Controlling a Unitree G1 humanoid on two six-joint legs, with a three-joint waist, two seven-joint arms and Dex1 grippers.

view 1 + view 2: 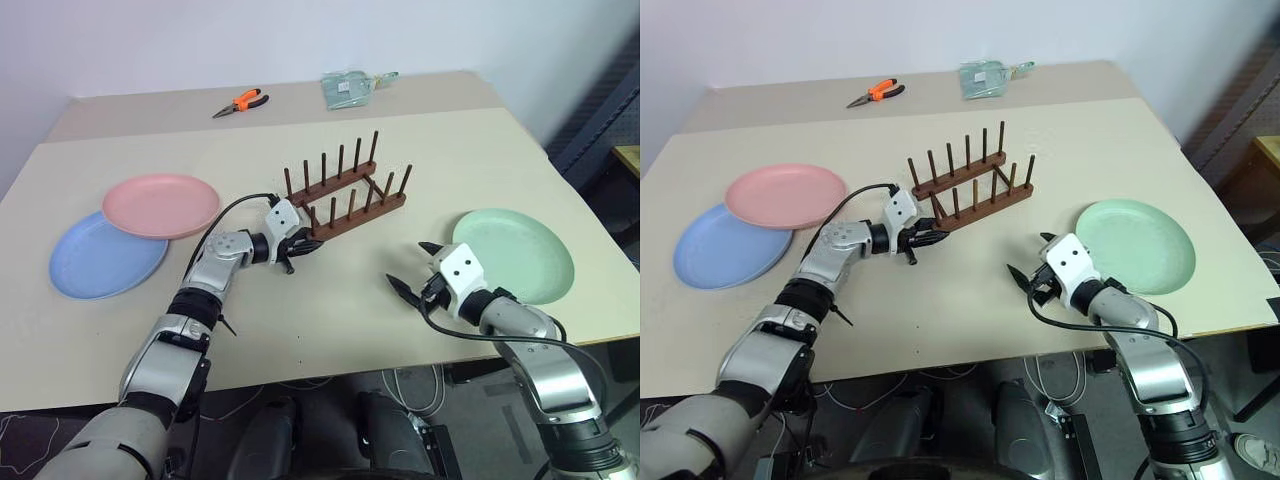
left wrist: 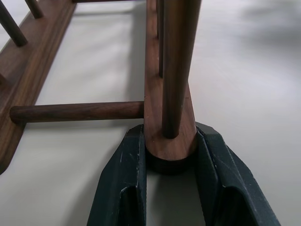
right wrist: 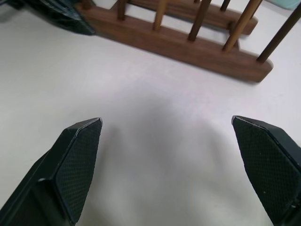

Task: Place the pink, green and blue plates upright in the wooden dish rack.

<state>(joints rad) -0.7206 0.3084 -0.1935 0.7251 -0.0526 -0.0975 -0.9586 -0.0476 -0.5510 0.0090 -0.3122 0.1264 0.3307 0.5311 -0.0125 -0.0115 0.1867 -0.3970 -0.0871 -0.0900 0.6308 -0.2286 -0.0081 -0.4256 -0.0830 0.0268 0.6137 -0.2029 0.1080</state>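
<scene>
The wooden dish rack (image 1: 345, 195) stands mid-table, its pegs bare. My left gripper (image 1: 305, 245) is shut on the near end of the rack's front rail (image 2: 169, 141), one finger on each side of it. The pink plate (image 1: 160, 205) lies flat at the left, overlapping the blue plate (image 1: 100, 260) beneath it. The green plate (image 1: 515, 250) lies flat at the right. My right gripper (image 1: 409, 264) hovers open just left of the green plate, pointing toward the rack (image 3: 188, 42), with nothing between its fingers (image 3: 80, 160).
Orange-handled pliers (image 1: 242, 102) and a clear packet (image 1: 350, 88) lie at the table's far edge. The beige table (image 1: 330, 330) has bare surface between the rack and its front edge.
</scene>
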